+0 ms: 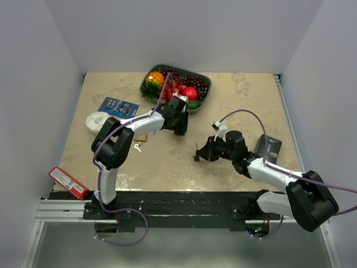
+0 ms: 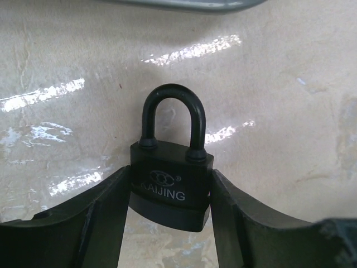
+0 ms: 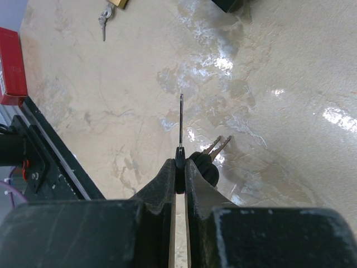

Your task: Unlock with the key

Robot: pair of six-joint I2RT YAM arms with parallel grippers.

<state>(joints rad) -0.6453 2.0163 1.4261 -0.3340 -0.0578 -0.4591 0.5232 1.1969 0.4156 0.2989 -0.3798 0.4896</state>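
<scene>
1. Grip first: the right tool (image 3: 179,167) has its fingers pressed together on the black head of the key (image 3: 181,120). The thin blade sticks straight out past the fingertips, edge-on to the wrist camera. 2 spare keys (image 3: 217,146) hang just beside it.
2. The left tool (image 2: 170,177) is spread part way and pinches the black padlock (image 2: 170,192) by its 2 narrow sides, lettered face toward the wrist camera. The shackle (image 2: 173,92) is seated in the body and points away from the wrist.
3. In the top view the left tool lies up and to the left of the key, near but apart. The blade points toward the far edge of the table (image 1: 234,100), not at the padlock. The padlock's long axis runs from the left wrist out to the shackle, so I judge that the keyhole end faces back between the left fingers. The right arm carries the key and is the 1 to close the gap, and blade and keyhole are not lined up.
4. No view shows the keyhole.
5. From above, the left tool covers the padlock and the key is only a dark speck.
6. I cannot tell whether the padlock rests on the table or hangs above it.
7. A second lock (image 1: 140,138), brass-coloured with its own key, lies by the left arm. It is cut off at the top of the right wrist view.
</scene>
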